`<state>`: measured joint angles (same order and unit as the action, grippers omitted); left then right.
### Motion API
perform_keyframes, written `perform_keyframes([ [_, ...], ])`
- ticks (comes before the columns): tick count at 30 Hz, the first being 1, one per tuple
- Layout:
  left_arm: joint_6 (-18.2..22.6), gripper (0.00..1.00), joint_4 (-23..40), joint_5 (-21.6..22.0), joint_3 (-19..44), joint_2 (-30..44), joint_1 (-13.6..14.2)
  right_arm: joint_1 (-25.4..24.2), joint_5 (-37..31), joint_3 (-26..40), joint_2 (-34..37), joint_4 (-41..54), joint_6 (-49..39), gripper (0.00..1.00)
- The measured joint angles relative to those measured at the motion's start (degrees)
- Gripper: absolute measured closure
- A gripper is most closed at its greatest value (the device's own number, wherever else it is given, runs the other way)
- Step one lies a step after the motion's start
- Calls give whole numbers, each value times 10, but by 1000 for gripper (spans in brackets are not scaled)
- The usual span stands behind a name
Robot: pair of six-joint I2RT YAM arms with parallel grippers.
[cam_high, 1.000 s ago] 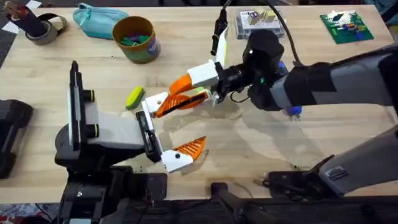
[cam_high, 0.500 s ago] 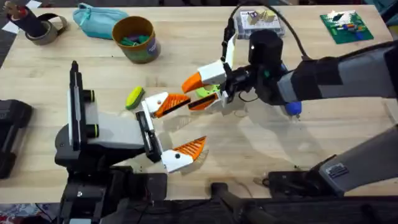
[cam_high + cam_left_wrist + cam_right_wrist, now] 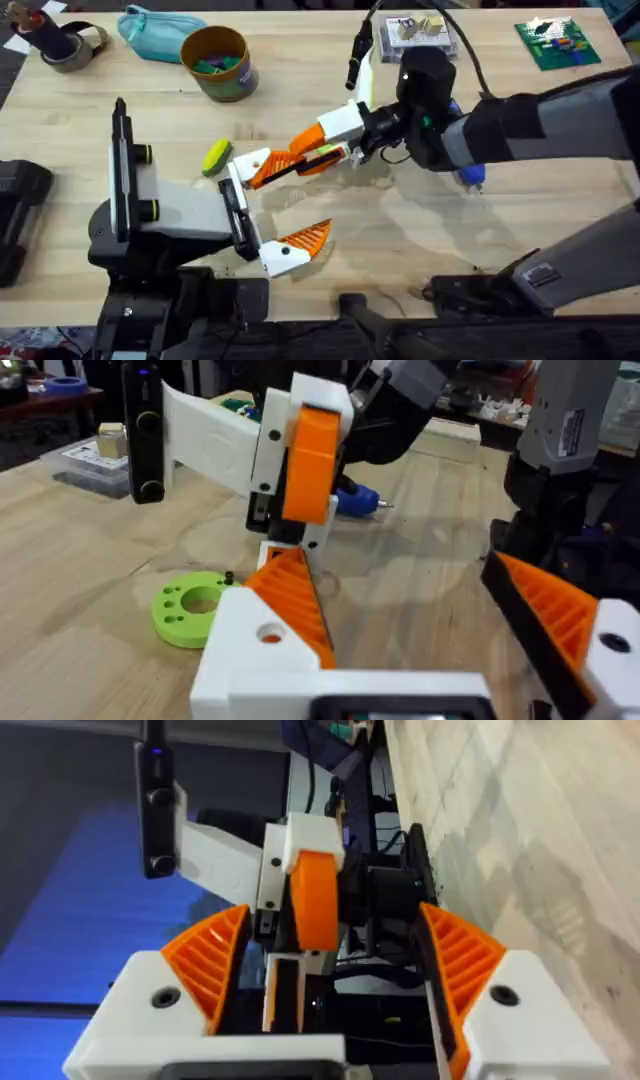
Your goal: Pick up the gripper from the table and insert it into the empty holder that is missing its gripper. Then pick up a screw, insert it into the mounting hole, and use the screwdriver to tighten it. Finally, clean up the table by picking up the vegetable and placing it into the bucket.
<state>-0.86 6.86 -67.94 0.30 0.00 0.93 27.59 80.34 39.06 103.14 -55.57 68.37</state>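
The right gripper [image 3: 303, 150] has dropped back toward the holder [image 3: 252, 165]. 0.5 s ago it was drawn off toward the far side, with the green disc [image 3: 190, 610] showing beside it. Now its tips again overlap the wedge [image 3: 285, 168], much as they did 1 s ago. That back-and-forth reads as lining up to grip the part, so the insertion step looks nearly finished, with fastening and tidying not yet begun.

The wedge lies in the far holder of the left gripper [image 3: 310, 200], pointing toward the right arm. Whether it is fully home I cannot tell, though the right gripper covers only its tip from above. In the right wrist view the right gripper's 2 fingers stand well apart, clamping nothing. The left gripper is spread wide and holds nothing either.

The wedge is bright orange plastic, ribbed on 1 face and tapering to a point. The holder is smooth white plastic with small round holes. The disc is flat lime plastic, pierced by several holes. The vegetable [image 3: 215, 157] is a glossy yellow-green oval near the holder, and the mustard bucket [image 3: 222, 80] stands well apart at the table's far side.
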Motion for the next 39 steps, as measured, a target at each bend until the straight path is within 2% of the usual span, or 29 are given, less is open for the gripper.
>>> perform_keyframes([
  [4,0,17,0,0,0,0,0,0,1,0,0,-8,20,117],
  [9,0,17,0,0,0,0,0,6,2,0,0,-10,33,338],
  [20,0,17,0,0,0,0,0,9,3,0,0,-10,43,388],
  [25,0,17,0,0,0,0,0,10,1,0,0,-11,48,561],
  [26,0,17,0,0,0,0,0,11,1,0,0,-11,48,624],
  [29,-4,17,0,0,0,0,0,12,4,2,0,-15,50,905],
  [30,-5,17,0,0,0,0,0,12,5,3,0,-16,51,966],
  [39,-7,17,0,0,0,0,0,12,6,5,0,-16,52,989],
])
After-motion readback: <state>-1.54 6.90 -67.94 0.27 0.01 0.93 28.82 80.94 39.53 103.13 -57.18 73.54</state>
